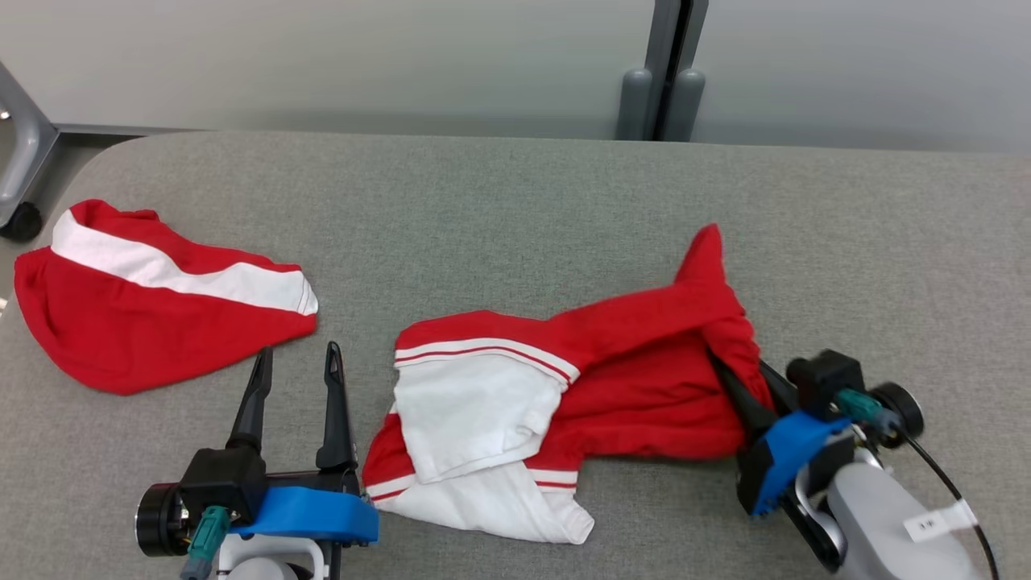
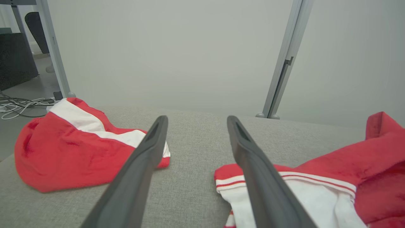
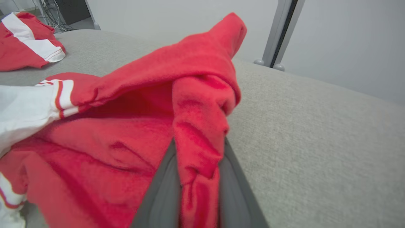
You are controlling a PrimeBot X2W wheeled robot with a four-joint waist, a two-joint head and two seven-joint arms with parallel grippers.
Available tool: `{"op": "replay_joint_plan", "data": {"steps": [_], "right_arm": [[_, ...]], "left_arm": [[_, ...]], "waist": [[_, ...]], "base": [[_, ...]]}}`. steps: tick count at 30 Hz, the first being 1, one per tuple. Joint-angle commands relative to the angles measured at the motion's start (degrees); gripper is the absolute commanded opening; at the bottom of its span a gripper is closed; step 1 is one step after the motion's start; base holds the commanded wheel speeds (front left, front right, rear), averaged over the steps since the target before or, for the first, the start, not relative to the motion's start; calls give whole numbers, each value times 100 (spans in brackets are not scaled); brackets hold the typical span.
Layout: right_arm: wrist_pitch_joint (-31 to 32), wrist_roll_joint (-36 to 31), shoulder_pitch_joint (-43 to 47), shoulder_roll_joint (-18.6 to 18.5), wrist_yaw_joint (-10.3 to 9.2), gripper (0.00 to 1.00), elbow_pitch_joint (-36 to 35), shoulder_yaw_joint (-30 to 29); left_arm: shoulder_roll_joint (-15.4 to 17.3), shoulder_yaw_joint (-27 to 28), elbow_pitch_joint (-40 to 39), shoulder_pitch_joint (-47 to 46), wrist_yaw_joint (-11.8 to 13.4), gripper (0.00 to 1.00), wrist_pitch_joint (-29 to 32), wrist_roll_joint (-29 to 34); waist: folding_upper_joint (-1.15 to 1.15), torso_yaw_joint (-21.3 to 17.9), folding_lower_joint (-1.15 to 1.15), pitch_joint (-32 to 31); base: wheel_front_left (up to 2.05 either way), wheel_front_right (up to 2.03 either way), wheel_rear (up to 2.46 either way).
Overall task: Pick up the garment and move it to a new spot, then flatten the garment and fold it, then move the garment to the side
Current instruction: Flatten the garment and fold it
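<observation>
Right gripper (image 1: 737, 366) is clamped on a twisted red fold at the right end of the garment (image 1: 644, 379). The jaws are narrow with cloth bunched between the two dark fingers (image 3: 164, 190), and the tips are buried in fabric. The garment lies crumpled on the grey table (image 1: 515, 201), centre to right, its long axis running left to right across the head view. White panels and striped trim point toward the robot's left, plain red toward the right, and one red corner pokes out toward the far edge. Left gripper (image 1: 298, 350) hovers just beside the white end, fingers spread wide, holding nothing. A second red-and-white garment (image 1: 145, 322) sits well apart at the table's left edge. How the folded layers stack underneath is hard to read.
</observation>
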Motion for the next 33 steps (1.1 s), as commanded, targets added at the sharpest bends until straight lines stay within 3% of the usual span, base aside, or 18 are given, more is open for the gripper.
{"op": "replay_joint_plan", "data": {"steps": [1, 6, 11, 16, 23, 25, 33], "right_arm": [[-5, -102, 269, -99, 1, 0, -174, -164], [261, -319, 833, -225, 1, 0, -634, -648], [482, -554, 1086, -100, 1, 0, -1067, -903], [649, -808, 821, 105, 1, 0, -1238, -740], [642, -1220, 286, 448, 1, 0, -522, -66], [515, -1164, 168, 577, 1, 100, -267, 131], [88, -769, 48, 759, 1, 100, 145, 488]], "left_arm": [[0, 6, -9, 43, -17, 100, -16, -20], [-1, -4, -22, 88, -2, 100, -17, -59], [-1, -58, 4, 43, 7, 100, -16, -80], [-1, -127, 15, -27, -33, 100, -16, -101], [-1, -230, 7, -111, -8, 100, -16, -133], [-1, -223, -4, -101, 15, 100, -17, -149], [-2, -129, -17, 14, 40, 100, -16, -130]], "waist": [[0, -48, 1, -58], [0, -110, 1, -76], [0, -101, 1, -68], [0, -18, 1, -32], [0, 209, 1, 69], [0, 241, 1, 82], [0, 180, 1, 60]], "base": [[0, 0, 0], [0, 0, 0], [0, 0, 0], [0, 0, 0], [0, 0, 0], [0, 0, 0], [0, 0, 0]]}}
